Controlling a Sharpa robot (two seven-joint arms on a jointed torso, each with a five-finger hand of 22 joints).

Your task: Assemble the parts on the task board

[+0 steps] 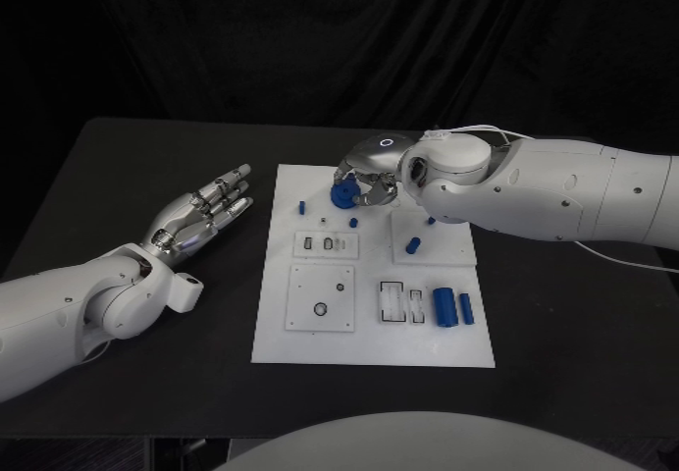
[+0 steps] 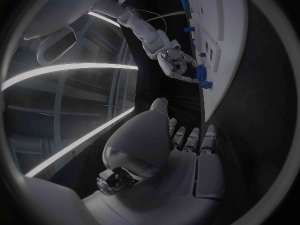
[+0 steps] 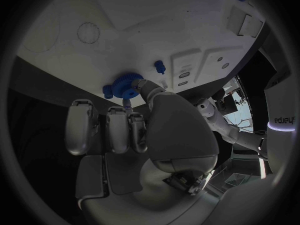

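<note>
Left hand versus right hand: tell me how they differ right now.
The left hand lies off the task board, fingers apart, holding nothing; the right hand is over the board's far end, gripping a blue gear. Both are silver hands on white arms.

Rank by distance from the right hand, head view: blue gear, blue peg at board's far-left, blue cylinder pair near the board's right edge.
1. blue gear: in the right hand, far end of the task board.
2. blue peg: just left of the gear.
3. blue cylinder pair: nearer the robot, right side.
</note>
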